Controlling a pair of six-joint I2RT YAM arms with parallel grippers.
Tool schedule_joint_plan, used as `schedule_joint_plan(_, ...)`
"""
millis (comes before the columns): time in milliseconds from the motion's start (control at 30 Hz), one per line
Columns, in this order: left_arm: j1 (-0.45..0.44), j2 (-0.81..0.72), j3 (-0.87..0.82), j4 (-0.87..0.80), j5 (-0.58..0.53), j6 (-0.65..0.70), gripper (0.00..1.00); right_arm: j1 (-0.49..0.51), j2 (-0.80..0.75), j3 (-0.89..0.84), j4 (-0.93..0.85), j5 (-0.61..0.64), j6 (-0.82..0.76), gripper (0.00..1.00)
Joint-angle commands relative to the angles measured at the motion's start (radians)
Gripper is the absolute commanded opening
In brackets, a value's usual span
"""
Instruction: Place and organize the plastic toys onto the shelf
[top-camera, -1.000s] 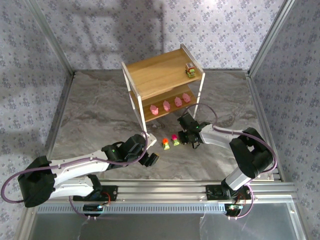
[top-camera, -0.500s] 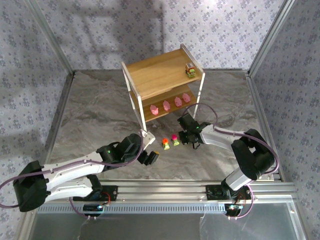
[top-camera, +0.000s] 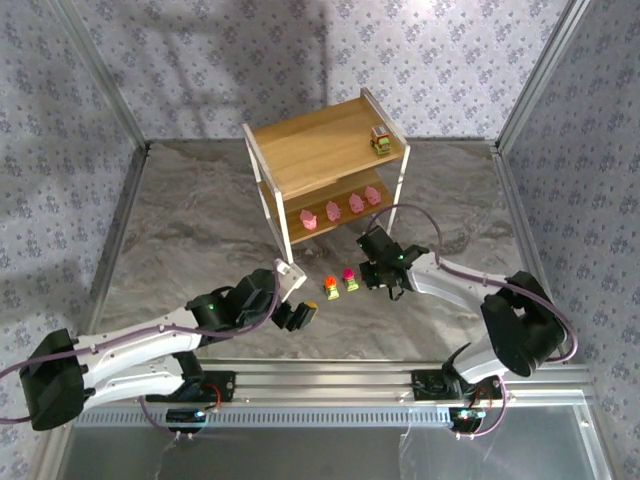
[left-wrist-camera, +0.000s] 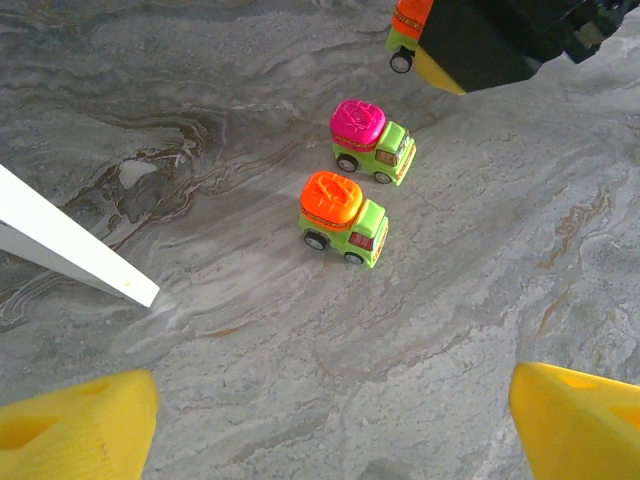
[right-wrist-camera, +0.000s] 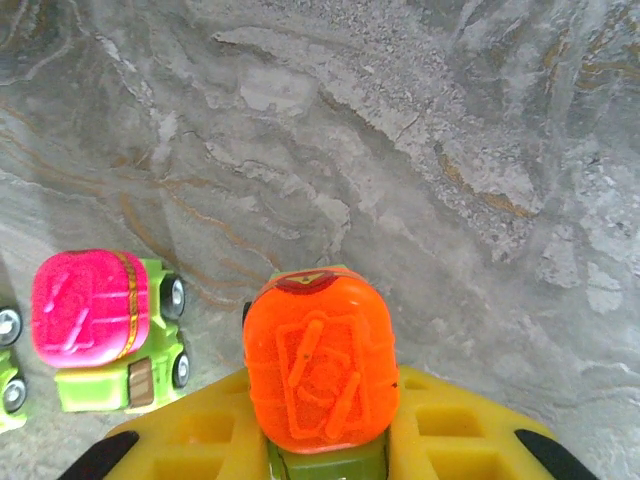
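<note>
Eight toys in all, and five are on the shelf (top-camera: 320, 150). Four pink figures (top-camera: 333, 211) sit in a row on the lower tier, and one brown-topped truck (top-camera: 380, 141) sits at the right end of the top board, so each kind seems to get its own level.

The right gripper (top-camera: 385, 276) is closed tight on an orange-roofed truck (right-wrist-camera: 320, 365). Its yellow pads (right-wrist-camera: 460, 435) grip the truck's sides and the roof faces up, probably so it can be set down on its wheels beside the brown one. I can't tell whether the wheels have left the table (top-camera: 200, 230).

Just beside it, the magenta-topped truck (left-wrist-camera: 372, 145) and the second orange truck (left-wrist-camera: 342, 218) stand close together on the table, near the shelf's front leg.

The left gripper (top-camera: 302, 316) hangs well above the table on the near side of that pair. Its fingertips (left-wrist-camera: 80, 420) are spread wide with nothing between them — to my eye it is lined up for the next truck, clear of the right arm's path to the shelf.
</note>
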Motion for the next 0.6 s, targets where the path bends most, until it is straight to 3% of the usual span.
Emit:
schedule_joint_plan(0,-0.009,-0.028,-0.009,0.019,-0.006,0.012,0.91,0.014,-0.049,0.047,-0.072,0.037,0.005,0.26)
schedule_joint_plan(567,-0.009,-0.044,-0.014,0.016,-0.019,0.012,0.91,0.097,-0.218,0.28,-0.306,0.105,0.015,0.26)
